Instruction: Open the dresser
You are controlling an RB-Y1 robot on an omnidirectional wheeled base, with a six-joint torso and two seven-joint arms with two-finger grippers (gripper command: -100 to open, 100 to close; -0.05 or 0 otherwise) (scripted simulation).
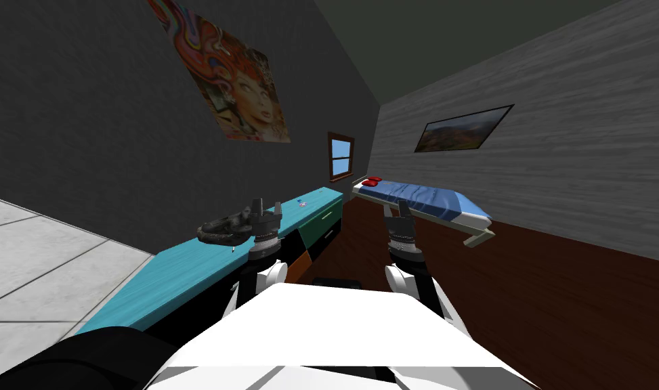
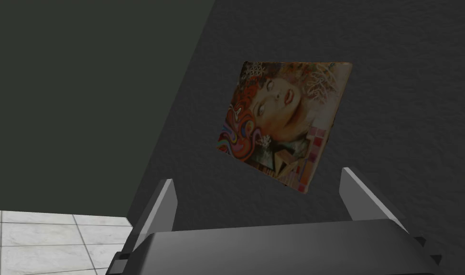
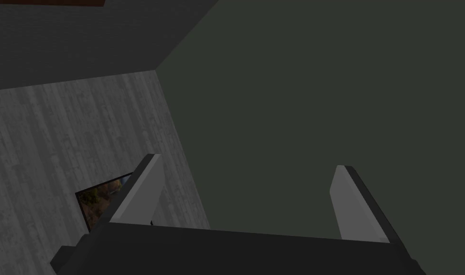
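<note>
Teal-topped dresser (image 1: 185, 264) lies left of centre; left hand (image 1: 267, 206) and right hand (image 1: 401, 207) hover mid-frame, both spread.

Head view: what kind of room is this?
Probably a bedroom: a bed with a blue cover, a long turquoise-topped dresser along the dark wall, and a colourful poster hanging above it.
</note>
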